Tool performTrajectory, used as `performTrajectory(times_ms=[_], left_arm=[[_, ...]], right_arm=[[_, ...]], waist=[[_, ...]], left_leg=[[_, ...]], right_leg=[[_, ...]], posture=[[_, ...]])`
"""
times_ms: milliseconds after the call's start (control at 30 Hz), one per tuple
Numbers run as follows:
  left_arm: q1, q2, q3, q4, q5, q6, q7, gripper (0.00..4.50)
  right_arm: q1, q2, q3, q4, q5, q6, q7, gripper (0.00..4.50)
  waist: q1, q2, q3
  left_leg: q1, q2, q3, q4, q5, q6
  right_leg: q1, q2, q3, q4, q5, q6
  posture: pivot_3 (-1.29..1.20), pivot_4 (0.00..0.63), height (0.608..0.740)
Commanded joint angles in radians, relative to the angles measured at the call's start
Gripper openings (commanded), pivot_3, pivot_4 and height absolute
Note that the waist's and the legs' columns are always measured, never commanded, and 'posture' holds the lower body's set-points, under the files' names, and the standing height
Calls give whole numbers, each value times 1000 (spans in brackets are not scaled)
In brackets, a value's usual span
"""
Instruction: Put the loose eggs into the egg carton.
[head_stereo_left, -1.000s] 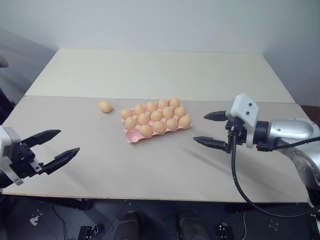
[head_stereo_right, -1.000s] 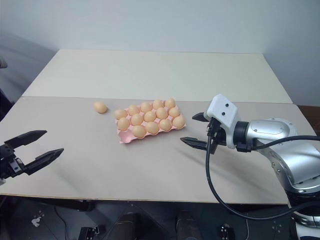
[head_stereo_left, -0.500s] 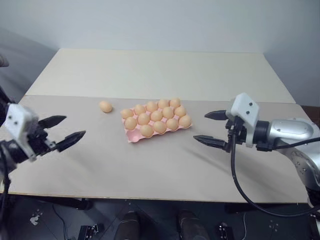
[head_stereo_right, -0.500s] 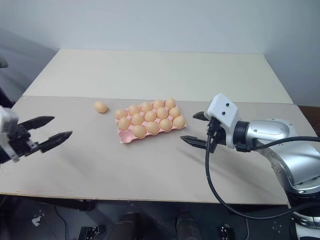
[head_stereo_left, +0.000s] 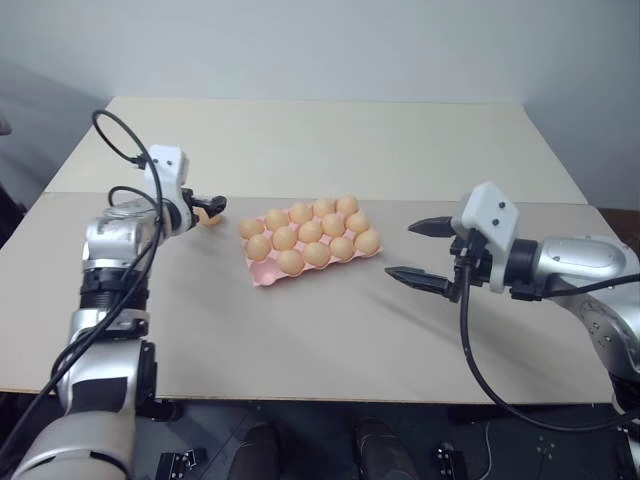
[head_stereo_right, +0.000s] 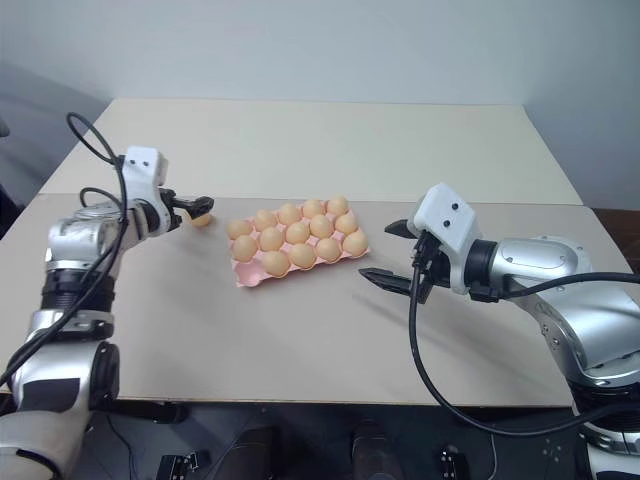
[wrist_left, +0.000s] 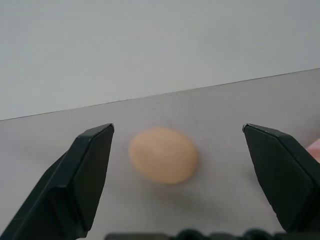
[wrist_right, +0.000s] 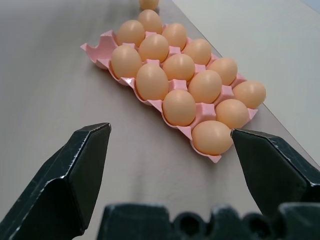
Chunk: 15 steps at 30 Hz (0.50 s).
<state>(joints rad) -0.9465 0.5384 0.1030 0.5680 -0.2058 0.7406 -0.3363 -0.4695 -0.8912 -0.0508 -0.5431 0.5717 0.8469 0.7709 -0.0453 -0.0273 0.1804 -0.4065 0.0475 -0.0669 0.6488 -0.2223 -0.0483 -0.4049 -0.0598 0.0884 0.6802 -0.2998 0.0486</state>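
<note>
While spread wide, left end effector brackets the loose egg without touching it.

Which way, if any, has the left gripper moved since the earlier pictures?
Yes. The left gripper has travelled away from the table's near edge to the loose egg, jaws open around it, beside the egg carton.

Wall: I see a plain pale grey wall behind the far edge of the tabletop.
Table: my view has a beige tabletop, a seam crossing it, the far half lighter.
Floor: dark beneath the near edge.
Light: even, soft.
</note>
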Motion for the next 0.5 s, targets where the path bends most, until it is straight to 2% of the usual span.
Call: performTrajectory(times_ms=[33,167,500], left_arm=[[-91,-30,42,134,35,-38,123,4468],[-137,-65,82,256,41,-83,220,4468],[-200,-115,127,465,40,-195,238,4468]], right_arm=[[-9,-7,-37,-41,10,-1,-11,4500],[6,-19,-56,-55,17,6,-16,4500],[6,-30,-72,-55,19,4,-17,4500]], waist=[[0,0,0],[0,0,0],[5,0,0]], left_leg=[[0,0,0,0,0,0],[0,0,0,0,0,0],[-1,-1,-1,1,0,0]], right_leg=[[0,0,0,0,0,0],[0,0,0,0,0,0],[0,-1,-1,0,0,1]], posture=[[0,150,740],[0,150,740],[0,150,740]])
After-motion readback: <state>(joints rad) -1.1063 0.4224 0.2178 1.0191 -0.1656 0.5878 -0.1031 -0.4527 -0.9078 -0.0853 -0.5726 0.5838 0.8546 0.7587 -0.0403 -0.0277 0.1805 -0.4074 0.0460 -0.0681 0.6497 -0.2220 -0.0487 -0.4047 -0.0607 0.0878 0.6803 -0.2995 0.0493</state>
